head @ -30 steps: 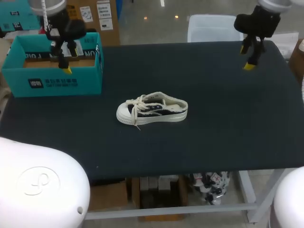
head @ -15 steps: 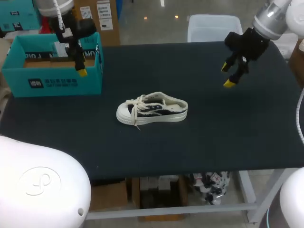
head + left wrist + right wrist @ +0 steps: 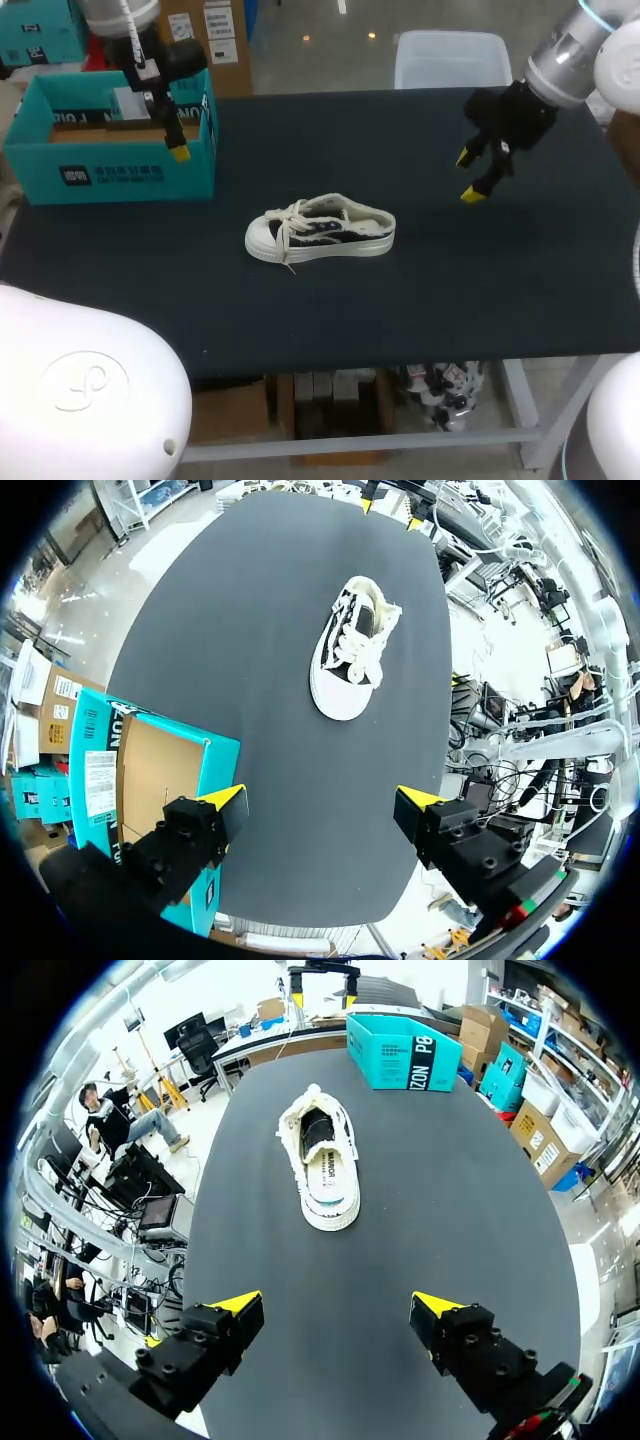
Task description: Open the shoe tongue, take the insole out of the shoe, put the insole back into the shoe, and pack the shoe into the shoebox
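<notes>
The shoe (image 3: 320, 236) rests on its sole near the middle of the dark, matte surface (image 3: 450, 290), toe toward the robot's left. It is well apart from every edge, and bare surface lies open on all sides of it. The teal cardboard shoebox (image 3: 110, 135) stands in the far left corner, open at the top and plain brown inside. Its walls run close to the far and left edges of the surface.

The left claw (image 3: 321, 799) hangs above the shoebox's right front corner with its fingers spread wide and nothing between them. In the left wrist view one yellow tip is over the box corner and the other over bare surface. The right claw (image 3: 468, 176) hovers over the far right part of the surface, also wide apart and holding nothing. A broad strip of bare surface separates it from the shoe's heel.

The head view shows the shoe side-on: white rubber sole and toe cap, dark upper, a pale fuzzy collar, and loose white laces trailing toward the near edge. The left wrist view shows the toe end, the rounded cap and the crossed laces. The right wrist view looks from the other end into the dark opening, where a pale printed patch shows.
</notes>
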`<state>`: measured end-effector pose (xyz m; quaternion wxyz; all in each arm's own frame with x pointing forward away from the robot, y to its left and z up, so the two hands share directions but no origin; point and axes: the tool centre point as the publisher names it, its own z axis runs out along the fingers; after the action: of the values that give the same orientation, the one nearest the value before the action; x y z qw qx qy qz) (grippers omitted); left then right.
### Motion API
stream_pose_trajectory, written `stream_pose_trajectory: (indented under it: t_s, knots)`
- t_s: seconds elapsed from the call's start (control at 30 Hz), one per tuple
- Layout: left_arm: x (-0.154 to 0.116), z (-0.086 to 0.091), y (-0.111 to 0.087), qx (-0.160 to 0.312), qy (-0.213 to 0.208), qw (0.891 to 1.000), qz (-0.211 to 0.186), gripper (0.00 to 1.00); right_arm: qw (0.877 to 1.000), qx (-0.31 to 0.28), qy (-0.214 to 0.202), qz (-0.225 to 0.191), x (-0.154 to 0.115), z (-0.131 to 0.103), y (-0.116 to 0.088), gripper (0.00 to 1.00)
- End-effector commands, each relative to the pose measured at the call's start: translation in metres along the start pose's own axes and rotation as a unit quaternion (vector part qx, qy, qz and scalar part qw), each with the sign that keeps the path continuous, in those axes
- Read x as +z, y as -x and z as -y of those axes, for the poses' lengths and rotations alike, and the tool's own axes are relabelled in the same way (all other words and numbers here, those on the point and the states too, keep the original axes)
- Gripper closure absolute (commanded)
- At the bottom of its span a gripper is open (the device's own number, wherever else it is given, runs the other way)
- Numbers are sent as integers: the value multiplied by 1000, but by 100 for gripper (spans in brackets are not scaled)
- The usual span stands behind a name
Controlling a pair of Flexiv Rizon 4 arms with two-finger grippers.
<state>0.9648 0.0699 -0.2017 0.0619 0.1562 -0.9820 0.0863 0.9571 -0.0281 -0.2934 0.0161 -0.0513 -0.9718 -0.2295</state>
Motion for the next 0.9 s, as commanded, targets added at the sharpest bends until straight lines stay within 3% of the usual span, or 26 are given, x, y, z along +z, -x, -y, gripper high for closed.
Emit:
stream_pose_trajectory:
  t_s: [0.03, 0.1, 0.23, 0.33, 0.5, 0.67, 0.87, 0.9]
  knots:
    - [0, 0, 0, 0, -1, 1000, 1, 0, 1000, 0, 0, -2, -1, 0, 1, 0]
    - [0, 0, 0, 0, -1, 1000, 1, 0, 1000, 0, 0, -2, -1, 0, 1, 0]
    - [2, 30, -8, -106, -24, 994, -13, 0, 999, 16, 12, 29, 13, -5, 6, 0]
    - [6, 47, -15, -181, -23, 983, -21, 0, 999, 10, 7, 40, 31, -13, 7, 0]
    - [10, 66, -23, -272, -6, 962, -12, 0, 998, -5, 40, 58, 50, -21, 6, 0]
    - [19, 80, -36, -324, 7, 946, 8, 0, 996, -18, 53, 72, 68, -31, 4, 0]
    - [41, 91, -37, -368, 9, 930, -25, 0, 995, -23, 66, 76, 90, -34, 2, 0]
    - [44, 94, -39, -360, 18, 932, -25, 0, 994, -25, 75, 77, 93, -34, 2, 0]
